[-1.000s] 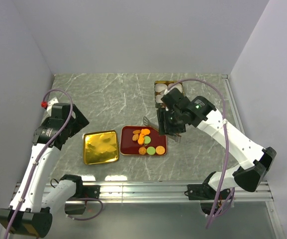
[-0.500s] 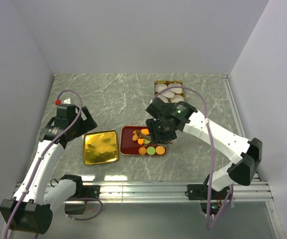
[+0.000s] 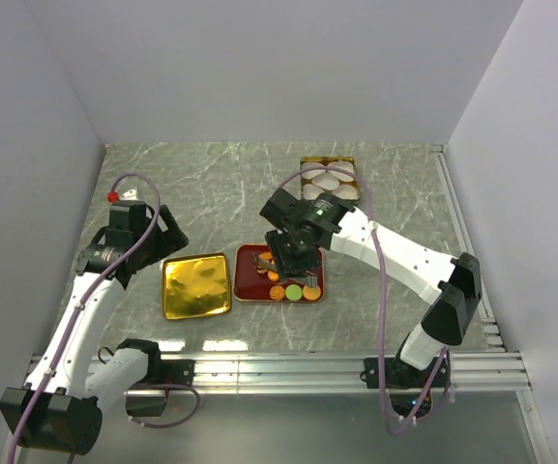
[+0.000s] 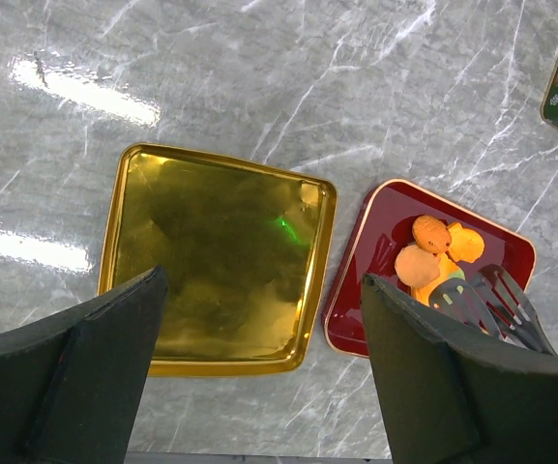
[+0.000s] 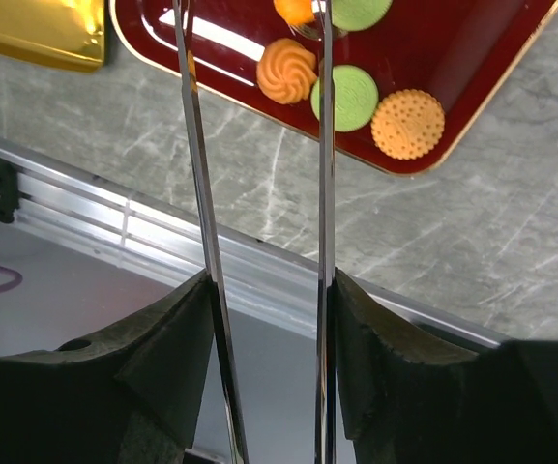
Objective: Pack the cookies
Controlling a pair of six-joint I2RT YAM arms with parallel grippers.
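The cookies [image 3: 289, 280], orange, green and tan, lie in a red tray [image 3: 247, 288]. My right gripper [image 3: 288, 253] is above them, shut on metal tongs [image 5: 193, 145]. In the right wrist view [image 5: 264, 290] the tong arms stand apart and reach over the tray, past an orange swirl cookie [image 5: 286, 71], a green one [image 5: 344, 97] and a dotted tan one [image 5: 407, 124]. The tong tips are cut off at the frame's top. My left gripper [image 3: 153, 237] is open and empty, above a gold tray [image 4: 216, 256]; the cookies [image 4: 431, 253] and tongs [image 4: 496, 304] show to its right.
A tin [image 3: 329, 179] with white paper cups stands behind the red tray [image 5: 453, 58]. The gold tray [image 3: 196, 285] lies just left of the red tray [image 4: 375, 290]. A metal rail [image 3: 279, 365] runs along the table's near edge. Walls close in left, right and back.
My right gripper has swung left and forward with the tongs, from beside the tin to over the red tray. My left arm shifted slightly to the right early on, then stayed still.
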